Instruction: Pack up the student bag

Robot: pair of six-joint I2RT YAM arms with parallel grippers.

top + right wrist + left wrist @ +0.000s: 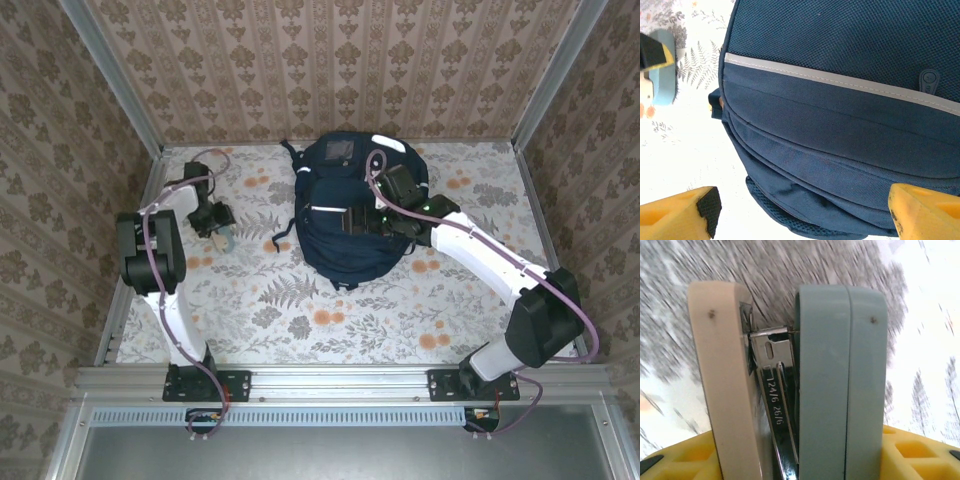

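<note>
One rounded navy woven-fabric student bag (345,215); one blocky plastic-and-chrome stapler (840,390).

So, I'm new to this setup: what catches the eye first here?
The big navy backpack in the middle of the table, with the right gripper open over it. On the left, a cream and blue stapler sits between the fingers of the left gripper.

Lab test cell dressed homelike: aluminium frame (115,75), damask wallpaper panels (330,60), floral tabletop (300,300), mounting rail (340,378).
</note>
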